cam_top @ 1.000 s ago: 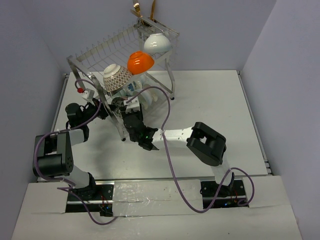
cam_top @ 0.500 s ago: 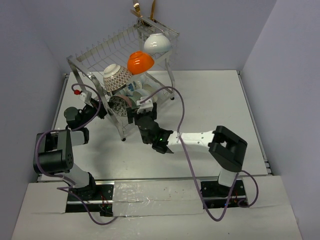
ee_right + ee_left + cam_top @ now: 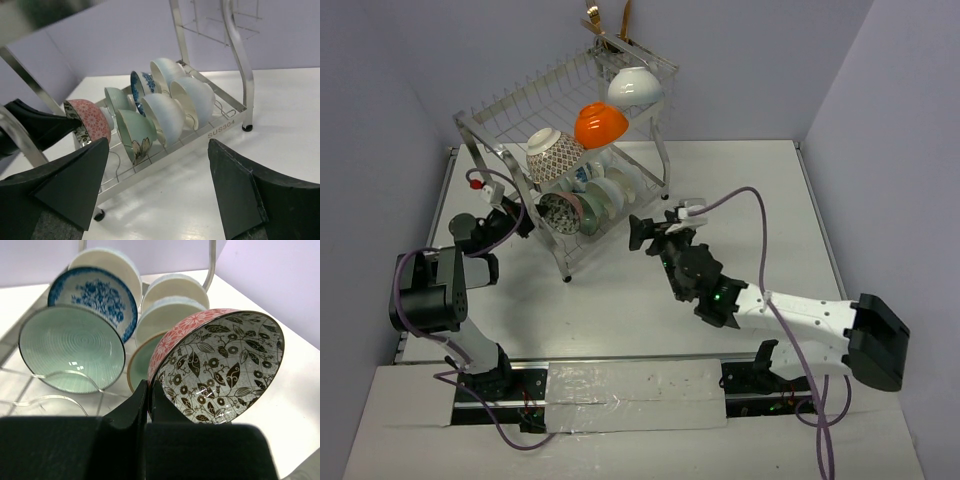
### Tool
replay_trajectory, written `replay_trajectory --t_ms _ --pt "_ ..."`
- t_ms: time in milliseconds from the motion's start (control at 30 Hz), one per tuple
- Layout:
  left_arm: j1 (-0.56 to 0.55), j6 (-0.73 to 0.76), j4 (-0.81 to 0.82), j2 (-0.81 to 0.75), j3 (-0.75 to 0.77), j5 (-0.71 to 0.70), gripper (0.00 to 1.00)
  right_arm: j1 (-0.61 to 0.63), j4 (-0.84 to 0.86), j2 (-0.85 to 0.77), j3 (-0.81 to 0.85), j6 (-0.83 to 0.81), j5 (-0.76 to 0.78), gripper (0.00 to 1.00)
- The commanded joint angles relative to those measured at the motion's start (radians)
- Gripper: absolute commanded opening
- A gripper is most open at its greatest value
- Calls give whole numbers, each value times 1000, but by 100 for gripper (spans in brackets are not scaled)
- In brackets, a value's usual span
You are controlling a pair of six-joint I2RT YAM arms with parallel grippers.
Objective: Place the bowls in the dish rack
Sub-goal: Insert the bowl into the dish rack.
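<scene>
The dish rack (image 3: 664, 160) stands at the back left. On its top shelf sit a brown-patterned bowl (image 3: 555, 152), an orange bowl (image 3: 600, 124) and a white one (image 3: 635, 86). Several bowls stand on edge in the lower shelf (image 3: 220, 131), among them a green flowered bowl (image 3: 134, 131) and a pale blue one (image 3: 164, 116). My left gripper (image 3: 148, 386) is shut on the rim of a bowl that is red outside and leaf-patterned inside (image 3: 222, 365), at the lower shelf's left end (image 3: 558, 212). My right gripper (image 3: 642, 233) hangs open and empty, right of the rack's front.
Gold cutlery (image 3: 605, 25) stands in the cup at the rack's back corner. A teal bowl (image 3: 70, 347) and a blue floral bowl (image 3: 95, 295) stand just behind the held one. Walls close in left, back and right. The rack's front leg (image 3: 246, 80) is near my right gripper.
My right arm has drawn back to the right, away from the lower shelf, and its jaws have opened wide. The left gripper has stayed at the rack's left end.
</scene>
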Motion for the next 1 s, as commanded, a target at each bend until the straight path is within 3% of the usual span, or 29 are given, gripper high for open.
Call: replay_trajectory --t_ms 0,500,733,967 --pt "22 17 197 23 69 69 0 -13 12 -110 -57 28 -7 88" --pt "52 213 10 41 136 138 0 -38 -10 -188 -148 54 21 88" --pt "50 173 184 86 104 114 0 -43 -16 -168 -135 53 16 88" --pt "21 253 179 83 89 74 0 -64 -18 -154 -141 74 -5 88"
